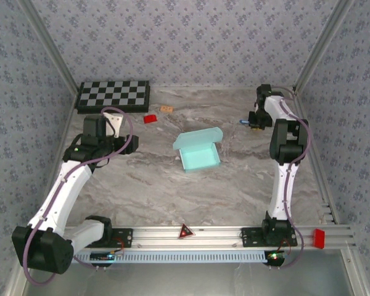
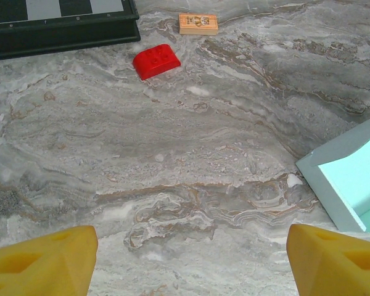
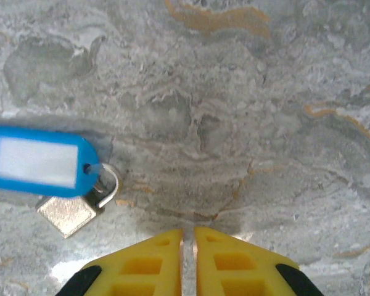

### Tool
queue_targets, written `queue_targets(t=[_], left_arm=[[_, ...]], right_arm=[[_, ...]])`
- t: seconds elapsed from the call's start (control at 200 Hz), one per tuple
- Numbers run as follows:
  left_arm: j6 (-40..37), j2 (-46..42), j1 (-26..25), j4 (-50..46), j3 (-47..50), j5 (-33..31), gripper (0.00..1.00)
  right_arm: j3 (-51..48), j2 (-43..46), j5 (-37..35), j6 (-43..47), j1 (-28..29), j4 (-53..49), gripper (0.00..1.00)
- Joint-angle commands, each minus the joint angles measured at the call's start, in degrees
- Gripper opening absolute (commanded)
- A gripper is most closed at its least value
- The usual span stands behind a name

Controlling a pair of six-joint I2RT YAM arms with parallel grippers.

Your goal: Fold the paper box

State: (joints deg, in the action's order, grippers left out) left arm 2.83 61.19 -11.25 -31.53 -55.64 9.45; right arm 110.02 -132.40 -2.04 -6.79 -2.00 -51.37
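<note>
Marbled tabletop [image 1: 172, 191], with the paper box [image 1: 199, 151] lying between the two claws.

The box sits mid-table, its tray open upward and its lid flap up along the far side, and its long axis runs roughly left to right. The left claw [image 2: 191, 259] hangs spread wide and holds nothing; it is about level with the box, which lies off to its right, clear of both fingers. The right claw [image 3: 188, 256] is pressed almost together on nothing, low beside a blue-tagged padlock [image 3: 40, 161], beyond the box's far right corner. Both look about equally near, but the spread left one seems readier.
</note>
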Motion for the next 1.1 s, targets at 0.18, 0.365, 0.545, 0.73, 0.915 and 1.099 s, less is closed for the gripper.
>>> queue_targets(t=[0.18,0.365,0.545,0.73,0.915,1.099], left_arm=[[-0.5,-0.1,0.4,-0.4,-0.2,1.1,0.80],[-0.5,0.0,0.4,-0.4,-0.1,1.1,0.80],[-0.5,0.0,0.4,-0.5,-0.1,1.1,0.80],[-0.6,0.2,0.4,-0.4,-0.1,1.0,0.81],[-0.6,0.2,0.4,-0.5,-0.2,1.1,0.81],[-0.6,0.0,0.4,-0.6,-0.2,1.1,0.81]], right_arm=[[-1.4,5.8,8.9,-0.9,-0.8,2.5,0.16],[0.8,4.1,14.6,-3.4,-2.3,4.2,0.28],[5.2,0.0,15.7,-3.1,-2.4,2.5,0.39],[8.2,-3.3,15.8,-3.3,-2.3,0.3,0.44],[9.3,-5.4,15.1,-3.2,-2.0,-0.6,0.44],[10.4,-7.2,14.7,-2.6,-1.6,-2.0,0.44]])
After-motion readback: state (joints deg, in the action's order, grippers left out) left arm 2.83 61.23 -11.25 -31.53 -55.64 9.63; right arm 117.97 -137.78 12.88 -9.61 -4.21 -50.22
